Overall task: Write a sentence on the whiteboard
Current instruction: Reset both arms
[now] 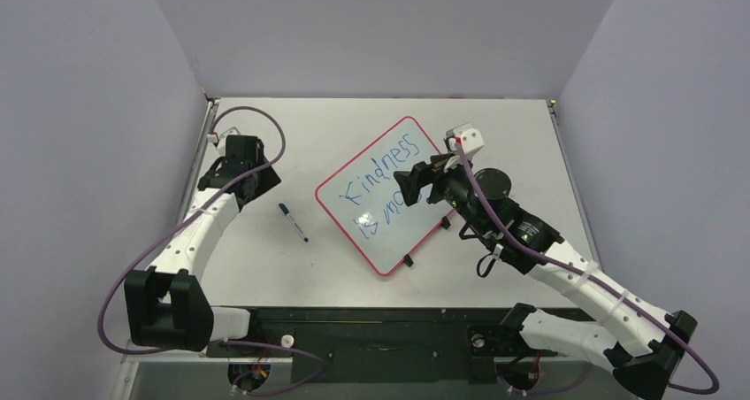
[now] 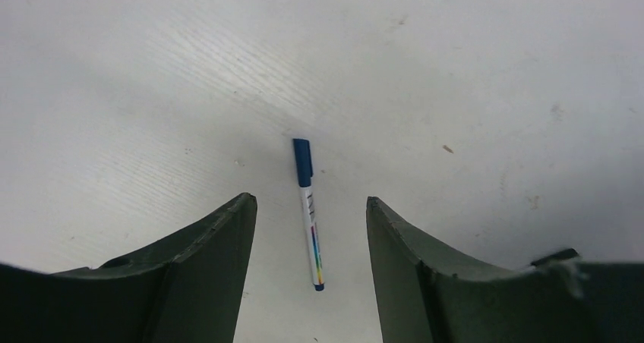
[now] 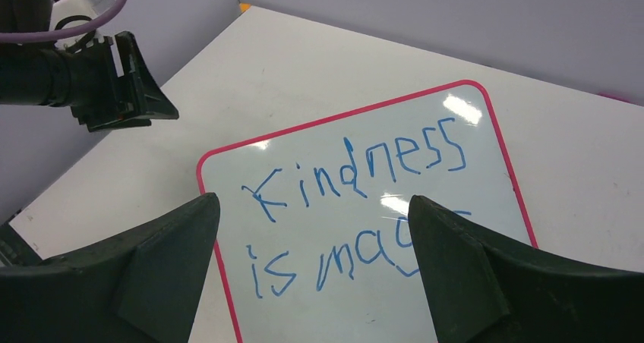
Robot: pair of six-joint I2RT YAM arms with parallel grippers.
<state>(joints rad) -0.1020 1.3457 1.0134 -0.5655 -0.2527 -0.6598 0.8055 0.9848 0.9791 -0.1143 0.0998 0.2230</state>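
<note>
white table (image 1: 508,130), lettered whiteboard (image 1: 354,192), loose marker (image 1: 293,222)

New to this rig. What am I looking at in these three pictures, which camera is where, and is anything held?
These are two robot arms bolted at the near edge of a white table. The wide picture comes from a fixed camera above and behind them. The other two come from a camera on each wrist, so the dark shapes at the bottom are that arm's own fingers. The left gripper is open, looking down on a blue-capped marker lying on the table. The right gripper is open above the red-rimmed whiteboard. The sentence on it is blue and starts "Kindness is ma"; a finger hides the end. Neither gripper holds anything.
</note>
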